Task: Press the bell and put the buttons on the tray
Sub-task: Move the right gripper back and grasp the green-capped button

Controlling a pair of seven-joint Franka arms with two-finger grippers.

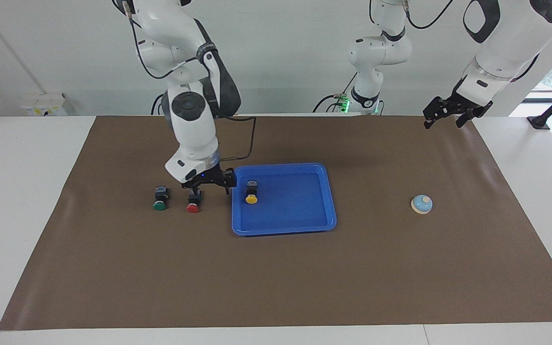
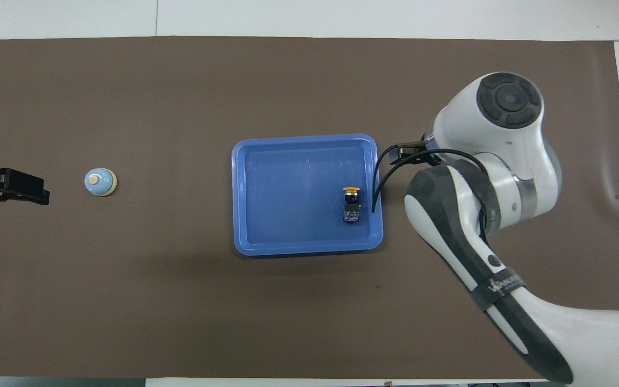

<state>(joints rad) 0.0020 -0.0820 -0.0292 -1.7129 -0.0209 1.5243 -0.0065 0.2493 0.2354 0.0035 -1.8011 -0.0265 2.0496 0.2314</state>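
Now the right gripper (image 1: 207, 181), fingers spread and holding nothing, hangs left of centre in the facing view, over the red button (image 1: 193, 200) beside the tray (image 1: 304, 227); it should move on to the green button and pinch the black body, not the cap. Yellow button (image 1: 251, 192) lies in the tray, green button (image 1: 160, 198) further left. The overhead view hides red and green under the arm. Left gripper (image 1: 451, 112) waits open, upper right, above the bell (image 1: 421, 204)
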